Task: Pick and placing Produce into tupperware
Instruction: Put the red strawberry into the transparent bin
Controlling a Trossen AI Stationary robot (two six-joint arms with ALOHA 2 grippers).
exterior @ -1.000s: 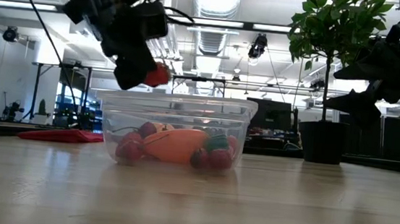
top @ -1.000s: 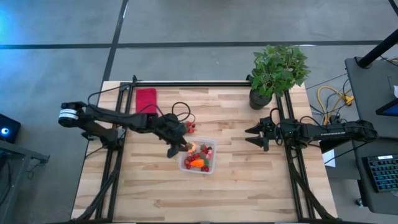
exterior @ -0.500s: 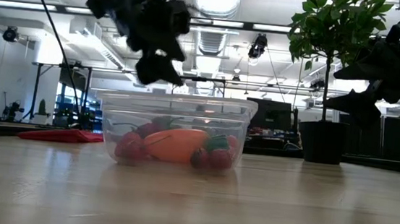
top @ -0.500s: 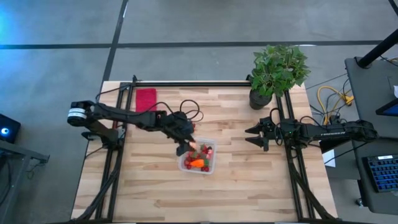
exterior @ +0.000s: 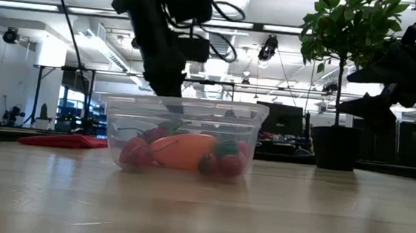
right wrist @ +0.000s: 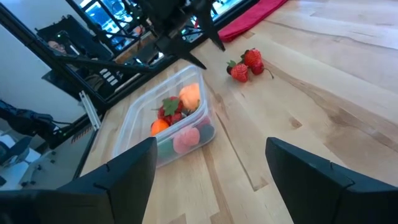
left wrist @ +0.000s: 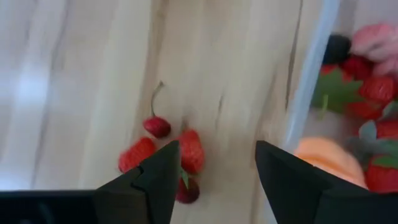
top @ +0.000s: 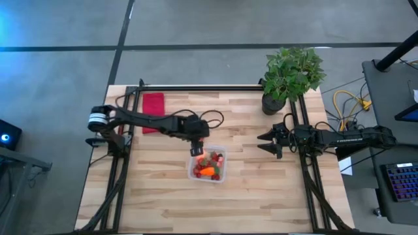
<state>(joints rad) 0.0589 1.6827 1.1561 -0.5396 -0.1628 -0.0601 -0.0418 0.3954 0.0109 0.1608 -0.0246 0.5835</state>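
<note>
The clear tupperware (top: pixel 223 171) stands mid-table and holds an orange carrot (exterior: pixel 182 150), red berries (top: pixel 204 160) and a pale pink round fruit (right wrist: pixel 185 142). Several more red berries (left wrist: pixel 168 149) lie on the wood just beyond its far-left corner, also in the right wrist view (right wrist: pixel 247 64). My left gripper (top: pixel 196 149) hangs open and empty over that corner, between the loose berries and the tupperware wall (left wrist: pixel 308 93). My right gripper (top: pixel 263 143) waits open at the table's right side.
A red cloth (top: pixel 153 103) lies at the far left of the table. A potted plant (top: pixel 290 75) stands at the far right corner. Bare wood stretches along the near side of the table in front of the tupperware.
My left gripper carried a red berry from the tupperware's left side toward the table's right, over the container. The berry has gone from its fingers. The gripper then drew slightly toward the far edge, to the tupperware's far-left corner.
</note>
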